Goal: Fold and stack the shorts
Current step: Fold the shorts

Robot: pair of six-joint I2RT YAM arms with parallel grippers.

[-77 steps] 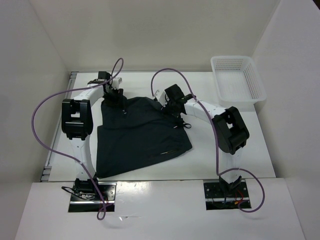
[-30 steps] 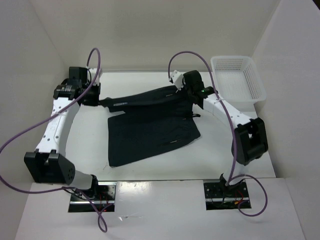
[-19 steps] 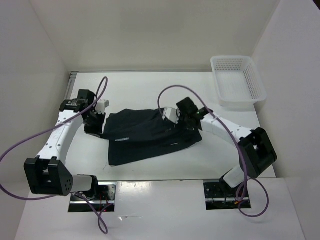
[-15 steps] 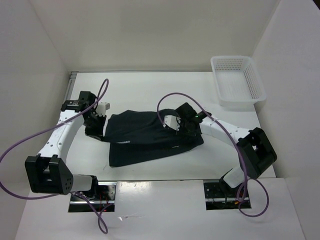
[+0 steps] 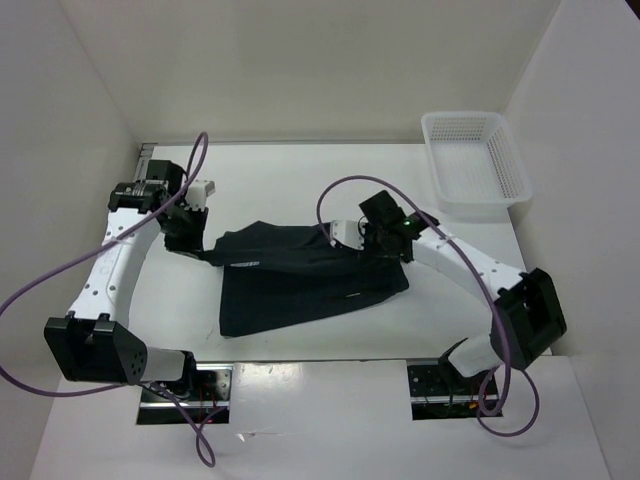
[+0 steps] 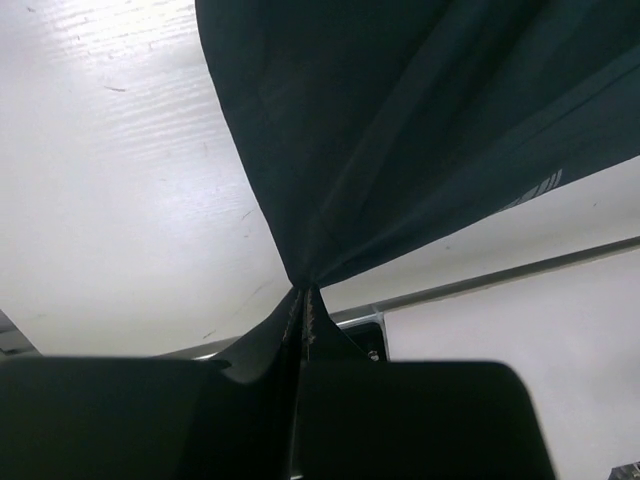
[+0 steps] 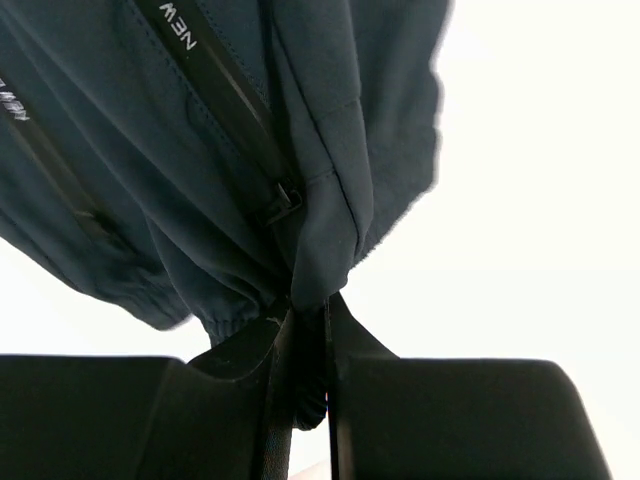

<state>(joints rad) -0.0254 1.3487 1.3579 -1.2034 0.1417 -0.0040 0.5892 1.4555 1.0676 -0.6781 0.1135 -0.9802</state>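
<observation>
While one pair of dark shorts point(image 5: 310, 285) is lying in the middle of the table point(image 5: 300, 180), two tools are holding it. The left tool point(image 5: 203, 248) is pinching the left end with its jaws fully closed, and the right tool point(image 5: 375, 245) is clamping narrowly on bunched fabric at the right end. The shorts' long axis is running left to right between them, with the held edge on the far side. One white mesh basket point(image 5: 475, 165) is sitting well apart in the far right corner.

Shorts point(image 6: 420, 130) cut off in wrist views
</observation>
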